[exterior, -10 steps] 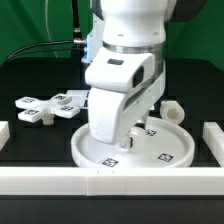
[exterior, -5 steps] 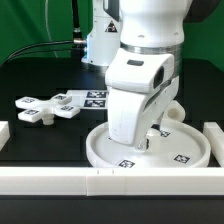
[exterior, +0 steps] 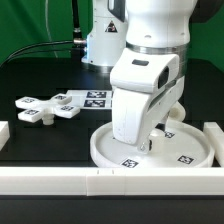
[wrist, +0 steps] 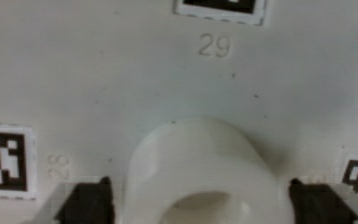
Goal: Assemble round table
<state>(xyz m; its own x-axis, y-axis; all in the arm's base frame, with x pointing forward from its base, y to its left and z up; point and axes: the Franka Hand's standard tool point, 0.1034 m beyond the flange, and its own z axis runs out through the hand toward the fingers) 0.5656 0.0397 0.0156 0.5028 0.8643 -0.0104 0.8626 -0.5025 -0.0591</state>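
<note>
The large round disc (exterior: 185, 150) lies flat at the front right, its tags facing up. My gripper (exterior: 150, 138) hangs low over the disc's middle. In the wrist view the disc (wrist: 194, 90) fills the frame. Its raised central hub (wrist: 197, 165) sits between my two dark fingers (wrist: 91, 203), with a gap on each side. My gripper (wrist: 199, 205) is open around the hub. The short cylindrical leg (exterior: 176, 112) lies just behind the disc, partly hidden by my hand. The cross-shaped piece (exterior: 45, 107) lies at the exterior view's left.
The marker board (exterior: 95, 97) lies behind the cross-shaped piece. White border rails run along the front (exterior: 100, 182), the right (exterior: 213, 135) and the left (exterior: 3, 135). The disc sits close to the front and right rails.
My gripper and the disc under it have both shifted toward the exterior view's right. The cross-shaped piece has not moved.
</note>
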